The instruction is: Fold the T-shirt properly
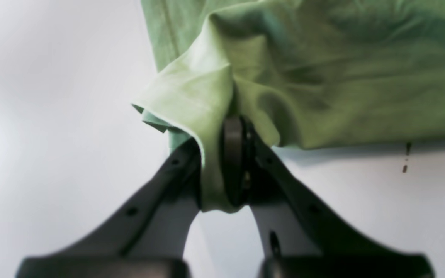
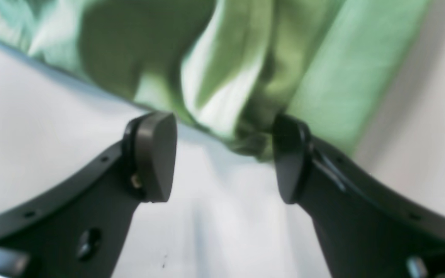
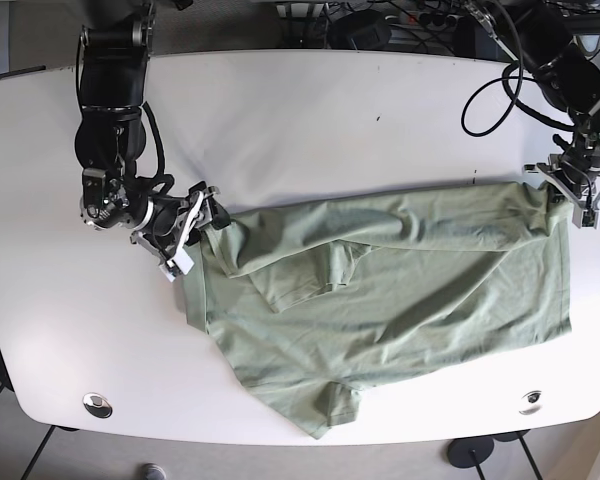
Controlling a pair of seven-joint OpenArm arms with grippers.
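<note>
the left gripper (image 1: 226,154) is pinched tight on a bunched corner of the t-shirt (image 3: 400,300), cloth wrapped over one finger and squeezed between the pads; the right gripper (image 2: 224,154) stands spread, its pads apart, with a hanging fold of the shirt just beyond them and brushing the far pad. judging from this, the main risk is uneven tension: with only one corner held, any pull from the left gripper would drag the shirt across the table (image 3: 280,130) and skew it rather than fold it, and the thick wad in the pinch could slip free. the right gripper, if it closes where it is, may catch only a loose ruffle or several layers at once. the shirt itself is pale green, lying mostly flat on the white table between the two grippers, its upper edge turned down over the body in a long wrinkled band, one sleeve folded in near the right gripper and another sticking out at the table's near edge.
</note>
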